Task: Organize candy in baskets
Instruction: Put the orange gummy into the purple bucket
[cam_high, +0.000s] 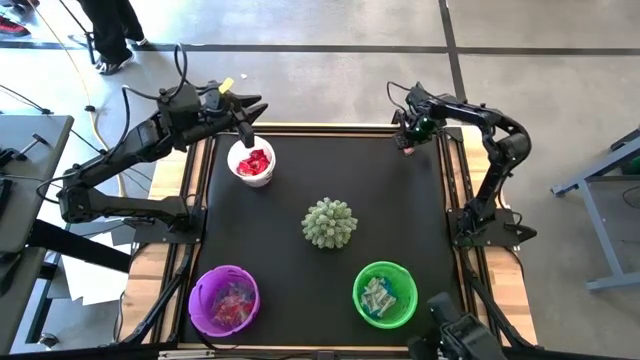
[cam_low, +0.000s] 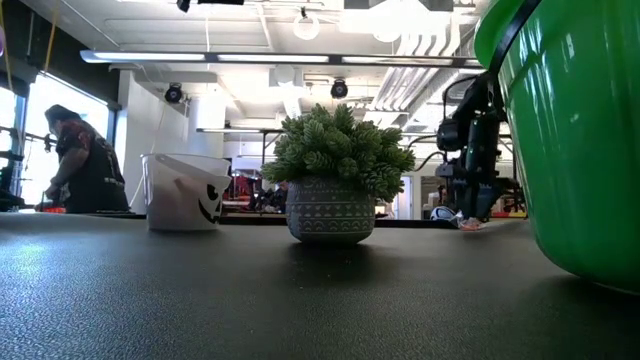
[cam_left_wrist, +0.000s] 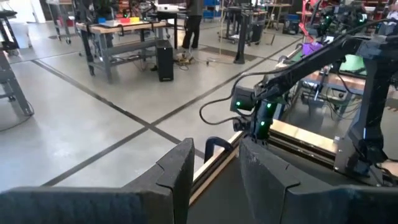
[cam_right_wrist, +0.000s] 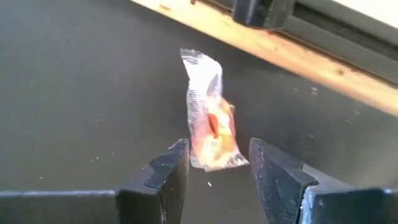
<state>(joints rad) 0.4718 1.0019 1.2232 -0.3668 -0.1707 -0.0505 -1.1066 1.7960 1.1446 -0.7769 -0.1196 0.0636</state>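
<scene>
We see right gripper (cam_right_wrist: 214, 165) angled down at far table corner, fingers wide around clear-wrapped candy (cam_right_wrist: 210, 121); left gripper (cam_high: 247, 118) over white basket (cam_high: 251, 163), part-open, empty.

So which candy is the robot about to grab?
Look at the black table and find its far right corner, where the right gripper hangs low with open fingers. On the mat there lies one candy in a clear wrapper with orange inside. It is the only candy loose on the table; all the others are in baskets.
</scene>
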